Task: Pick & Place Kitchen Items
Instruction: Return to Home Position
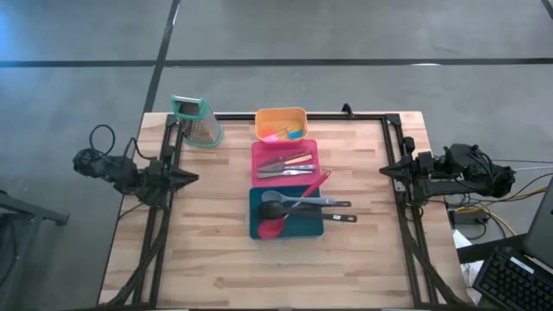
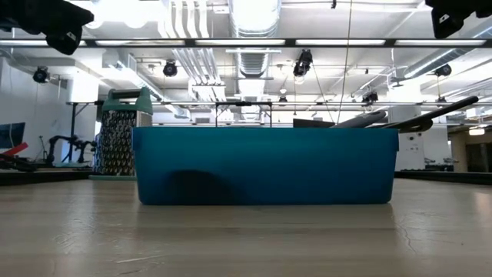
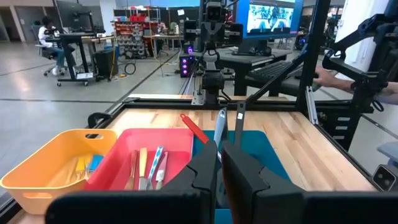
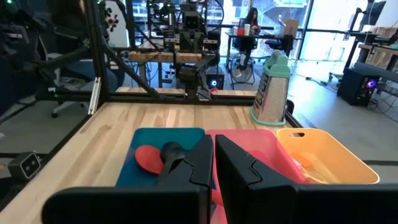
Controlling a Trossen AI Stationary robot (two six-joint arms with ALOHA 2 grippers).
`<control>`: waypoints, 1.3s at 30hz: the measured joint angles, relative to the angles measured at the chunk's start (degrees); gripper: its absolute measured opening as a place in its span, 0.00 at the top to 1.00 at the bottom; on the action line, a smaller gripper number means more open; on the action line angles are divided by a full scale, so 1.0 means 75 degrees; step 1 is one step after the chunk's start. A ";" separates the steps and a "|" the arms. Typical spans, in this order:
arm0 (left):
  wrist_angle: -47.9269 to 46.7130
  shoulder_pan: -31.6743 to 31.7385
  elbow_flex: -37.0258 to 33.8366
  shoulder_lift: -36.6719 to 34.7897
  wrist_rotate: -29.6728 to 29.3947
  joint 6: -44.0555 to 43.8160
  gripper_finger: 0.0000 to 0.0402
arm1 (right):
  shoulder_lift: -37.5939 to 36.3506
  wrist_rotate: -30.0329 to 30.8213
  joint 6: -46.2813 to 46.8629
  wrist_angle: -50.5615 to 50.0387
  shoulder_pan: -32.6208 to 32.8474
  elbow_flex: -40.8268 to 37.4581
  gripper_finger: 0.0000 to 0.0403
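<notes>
Three trays stand in a row down the table's middle: orange point(image 1: 279, 123) at the far end, pink point(image 1: 285, 161), then teal point(image 1: 286, 212). The pink tray holds slim knives and cutlery point(image 1: 285, 164); the orange one holds small coloured pieces point(image 1: 285, 133). In the teal tray lie a red spoon point(image 1: 272, 227), a grey spoon point(image 1: 298, 203) and a black spoon point(image 1: 278, 211), whose handle point(image 1: 342, 218) sticks out over the right rim. The red spoon's handle lies across the pink and teal trays. My left gripper point(image 3: 219, 171) is shut at the left edge, my right gripper point(image 4: 213, 158) shut at the right edge, both empty.
A green-topped metal grater point(image 1: 197, 121) stands at the far left of the table, beside the orange tray. Black frame rails run along the left point(image 1: 160, 216), right point(image 1: 406, 225) and far edges. Bare wood point(image 1: 276, 276) lies between the teal tray and the near edge.
</notes>
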 joint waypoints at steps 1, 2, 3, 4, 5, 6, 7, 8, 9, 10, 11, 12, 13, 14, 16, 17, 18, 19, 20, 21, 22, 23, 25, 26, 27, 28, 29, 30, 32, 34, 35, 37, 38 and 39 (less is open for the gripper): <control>0.0003 0.0000 -0.0002 0.0000 0.0000 0.0001 0.93 | 0.0000 0.0000 0.0000 -0.0003 0.0000 0.0000 0.97; 0.0003 0.0000 -0.0002 0.0000 0.0000 0.0001 0.93 | 0.0000 0.0000 -0.0002 -0.0003 0.0000 0.0000 0.97; 0.0003 0.0000 0.0000 0.0000 -0.0001 0.0003 0.93 | 0.0000 0.0000 -0.0001 -0.0003 -0.0003 0.0000 0.97; 0.0003 0.0000 -0.0001 0.0000 -0.0002 0.0001 0.92 | 0.0000 0.0000 0.0000 0.0000 -0.0002 0.0000 0.97; 0.0003 0.0000 -0.0001 0.0000 0.0000 0.0003 0.92 | 0.0000 0.0000 0.0000 0.0000 -0.0001 0.0000 0.97; 0.0003 0.0000 0.0000 0.0000 0.0000 0.0003 0.92 | 0.0000 0.0000 -0.0001 0.0000 0.0000 0.0000 0.97; 0.0003 0.0000 0.0000 0.0000 0.0000 0.0003 0.92 | 0.0000 0.0000 -0.0003 -0.0003 0.0000 0.0000 0.97; 0.0003 0.0000 0.0000 0.0000 0.0000 0.0003 0.92 | 0.0000 0.0000 -0.0003 -0.0003 0.0000 0.0000 0.97; 0.0006 0.0000 0.0000 0.0000 0.0000 0.0003 0.92 | 0.0000 0.0000 0.0000 -0.0003 -0.0003 0.0000 0.97; 0.0006 0.0000 0.0000 0.0000 -0.0001 0.0003 0.93 | 0.0000 0.0000 -0.0003 0.0000 -0.0003 0.0000 0.97; 0.0006 0.0000 0.0000 0.0000 -0.0001 0.0003 0.93 | 0.0000 0.0000 -0.0003 0.0000 -0.0001 0.0000 0.97; 0.0006 0.0000 0.0000 0.0000 0.0000 0.0003 0.93 | 0.0000 0.0000 -0.0003 0.0000 0.0000 0.0000 0.97; 0.0006 0.0000 0.0000 0.0000 0.0000 0.0003 0.93 | 0.0000 0.0000 0.0000 0.0000 -0.0001 0.0000 0.97; 0.0009 0.0000 0.0000 0.0000 0.0000 0.0003 0.93 | 0.0000 0.0000 -0.0001 -0.0003 0.0000 0.0000 0.97; 0.0009 0.0000 0.0000 0.0000 -0.0003 0.0003 0.93 | 0.0000 0.0000 -0.0003 -0.0003 -0.0002 0.0000 0.97; 0.0009 0.0000 0.0000 0.0000 0.0000 0.0003 0.92 | 0.0000 0.0000 -0.0001 -0.0001 -0.0001 0.0000 0.97; 0.0009 0.0000 -0.0001 0.0000 0.0000 0.0003 0.92 | 0.0000 0.0000 -0.0003 0.0000 -0.0003 0.0000 0.97; 0.0009 0.0000 0.0000 0.0000 0.0000 0.0005 0.92 | 0.0000 0.0000 -0.0003 0.0000 0.0000 0.0000 0.97; 0.0009 0.0000 0.0000 0.0000 0.0000 0.0006 0.91 | 0.0000 0.0000 -0.0002 -0.0003 0.0000 0.0000 0.97; 0.0012 0.0000 -0.0002 0.0000 0.0000 0.0006 0.91 | 0.0000 0.0000 -0.0003 -0.0003 -0.0001 0.0000 0.97; 0.0012 0.0000 0.0000 0.0000 0.0000 0.0006 0.91 | 0.0000 0.0000 -0.0003 -0.0002 0.0000 0.0000 0.97; 0.0012 0.0000 0.0000 0.0000 -0.0001 0.0006 0.91 | 0.0000 0.0000 -0.0003 -0.0002 -0.0003 0.0000 0.97; 0.0012 0.0000 0.0000 0.0000 0.0000 0.0006 0.92 | 0.0000 0.0000 -0.0003 0.0000 0.0000 0.0000 0.97; 0.0012 0.0000 -0.0001 0.0000 0.0000 0.0006 0.92 | 0.0000 0.0000 -0.0002 -0.0003 -0.0001 0.0000 0.97; 0.0012 0.0000 -0.0002 0.0000 0.0000 0.0006 0.92 | 0.0000 0.0000 -0.0003 -0.0003 0.0000 0.0000 0.97; 0.0012 0.0000 -0.0003 0.0000 0.0000 0.0006 0.92 | 0.0000 0.0000 -0.0003 -0.0003 0.0000 0.0000 0.97; 0.0012 0.0000 0.0000 0.0000 -0.0001 0.0006 0.93 | 0.0000 0.0000 -0.0003 -0.0003 -0.0002 0.0000 0.97; 0.0012 0.0000 -0.0002 0.0000 -0.0002 0.0006 0.93 | 0.0000 0.0000 -0.0003 -0.0002 -0.0002 0.0000 0.97; 0.0015 0.0000 0.0000 0.0000 0.0000 0.0006 0.92 | 0.0000 0.0000 -0.0002 -0.0001 0.0000 0.0000 0.97; 0.0013 0.0000 0.0000 0.0000 -0.0001 0.0006 0.92 | 0.0000 0.0002 -0.0003 -0.0003 0.0000 0.0000 0.97; 0.0015 0.0000 0.0000 0.0000 0.0000 0.0006 0.92 | 0.0000 0.0000 0.0000 -0.0003 0.0000 0.0000 0.97; 0.0015 0.0000 0.0000 0.0000 0.0000 0.0006 0.91 | 0.0000 0.0003 -0.0003 0.0000 0.0000 0.0000 0.97; 0.0015 0.0000 -0.0003 0.0000 0.0000 0.0006 0.91 | 0.0000 0.0000 -0.0003 -0.0002 0.0000 0.0000 0.97; 0.0015 0.0000 -0.0002 0.0001 0.0000 0.0006 0.92 | 0.0000 0.0001 -0.0003 -0.0003 0.0000 0.0000 0.97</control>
